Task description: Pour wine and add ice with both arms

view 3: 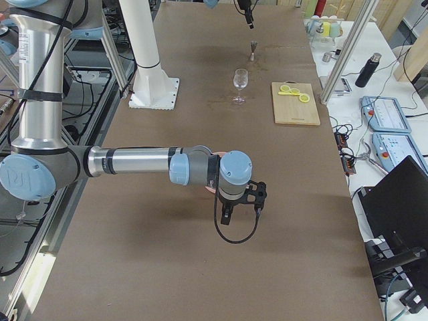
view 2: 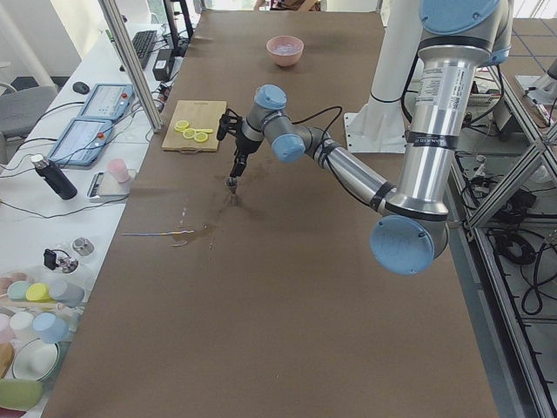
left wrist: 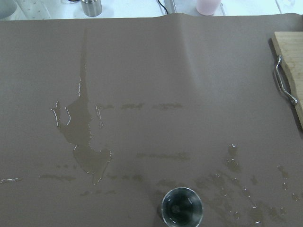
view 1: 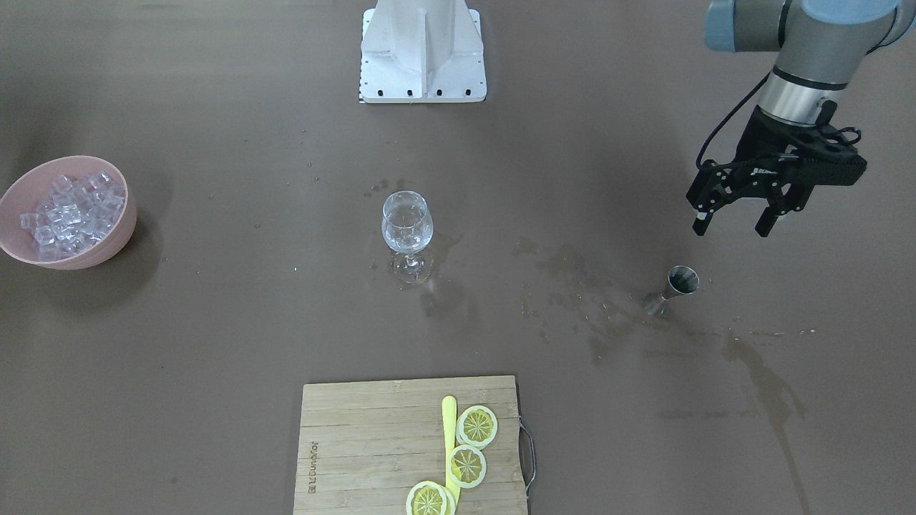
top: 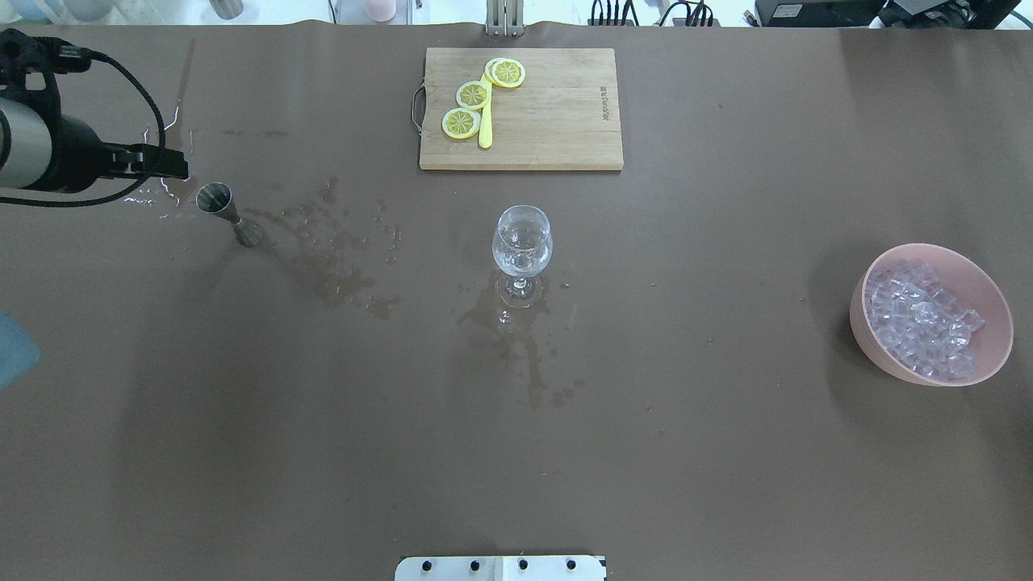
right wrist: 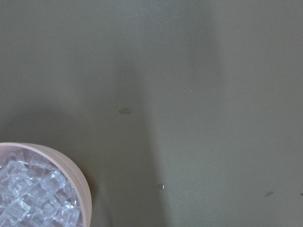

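Brown tabletop (top: 726,444), marked with dark wet stains (top: 339,258), fills the scene. A stemmed wine glass (top: 523,242) stands upright at the centre, with a little clear wine (view 1: 406,232) low in its bowl, hard to make out. Toward the table's left end, the left gripper (view 1: 733,223) hangs in the air above and a little to one side of a small upright metal jigger (top: 230,211). Its claw is spread wide, holding and touching nothing. At the right end, a pink bowl (top: 991,300) holds a heap of ice (top: 920,323). The right gripper (view 3: 242,208) hovers near that bowl; how far its claw is spread cannot be told. On the far side lies a wooden cutting board (top: 557,121) with lemon slices (top: 473,94).
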You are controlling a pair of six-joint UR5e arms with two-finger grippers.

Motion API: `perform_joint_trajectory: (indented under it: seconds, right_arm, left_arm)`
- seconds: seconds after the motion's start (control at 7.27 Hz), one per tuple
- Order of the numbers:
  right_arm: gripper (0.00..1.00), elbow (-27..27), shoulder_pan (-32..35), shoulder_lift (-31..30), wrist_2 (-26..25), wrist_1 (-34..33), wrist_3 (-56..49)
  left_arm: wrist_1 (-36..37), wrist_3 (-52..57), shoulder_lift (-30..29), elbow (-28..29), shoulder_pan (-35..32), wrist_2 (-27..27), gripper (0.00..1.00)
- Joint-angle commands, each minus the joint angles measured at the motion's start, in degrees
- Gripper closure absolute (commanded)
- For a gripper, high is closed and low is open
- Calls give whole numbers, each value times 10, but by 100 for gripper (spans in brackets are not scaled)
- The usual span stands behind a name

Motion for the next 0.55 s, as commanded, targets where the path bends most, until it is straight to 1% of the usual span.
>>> perform_joint_trajectory:
  seconds: [0.0, 0.14, 0.28, 0.41]
  right_arm:
    - [0, -2, 0, 0, 0, 0, 0]
    - [0, -2, 0, 0, 0, 0, 0]
    - [0, -3, 0, 0, 0, 0, 0]
    - [0, -3, 0, -1, 0, -1, 0]
  left_arm:
    - [-117, -29, 79, -1, 45, 90, 2]
    - [-153, -59, 102, 0, 57, 100, 2]
    - [-154, -87, 102, 1, 100, 176, 2]
    - [-154, -108, 101, 6, 161, 285, 2]
